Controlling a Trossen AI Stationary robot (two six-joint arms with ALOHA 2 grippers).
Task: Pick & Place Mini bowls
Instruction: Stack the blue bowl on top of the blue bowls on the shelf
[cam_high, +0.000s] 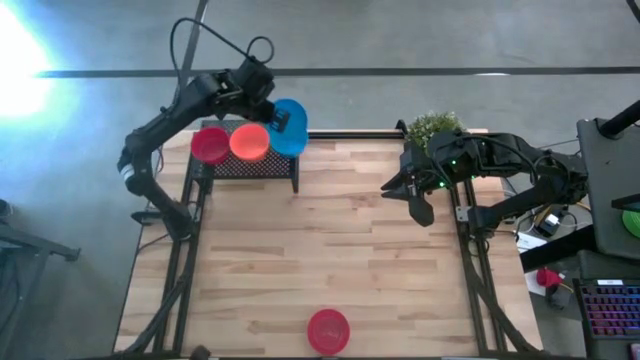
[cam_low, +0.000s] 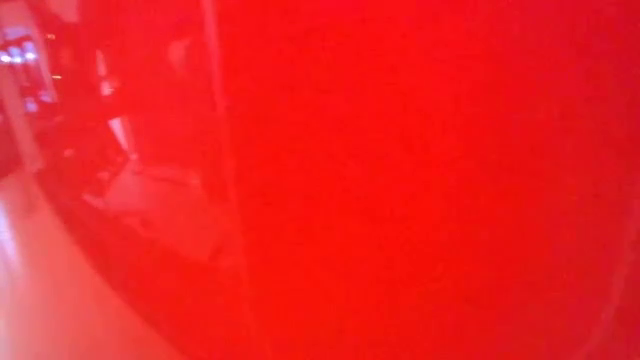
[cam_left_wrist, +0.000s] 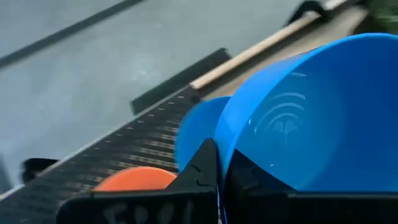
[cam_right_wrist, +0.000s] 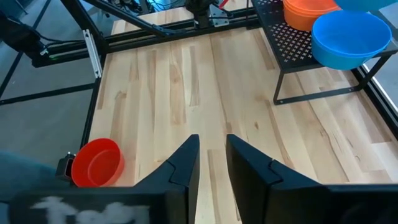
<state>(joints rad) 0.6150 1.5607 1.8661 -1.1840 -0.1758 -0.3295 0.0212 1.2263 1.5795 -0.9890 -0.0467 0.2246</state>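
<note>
Now the left gripper (cam_high: 284, 120) is at the far left corner of the table (cam_high: 330, 250), above a black mesh rack (cam_high: 262, 164) that stands there. Its fingers are shut on the rim of a blue bowl (cam_high: 292, 128), and the bowl is tilted, with its open side turned toward the wrist. In the left wrist view the two dark fingers (cam_left_wrist: 202, 171) pinch the bowl's wall, and a second blue bowl (cam_left_wrist: 198, 134) shows just behind the held one, sitting on the rack. The right wrist view also shows this blue bowl (cam_right_wrist: 350, 38) resting at the rack's near end.

On the rack, beside the held bowl, there is an orange bowl (cam_high: 249, 141), and next to it a red bowl (cam_high: 210, 144) at the rack's left end. Whether these two touch each other cannot be told.

One more red bowl (cam_high: 328, 330) is alone at the near edge of the table, well apart from the rack. It fills the low view with red, so nothing else is clear there.

The right gripper (cam_high: 416, 200) is over the right side of the table, near a small green plant (cam_high: 433, 127). Its fingers (cam_right_wrist: 186, 168) stand a little apart with a narrow gap, and they hold nothing.
</note>
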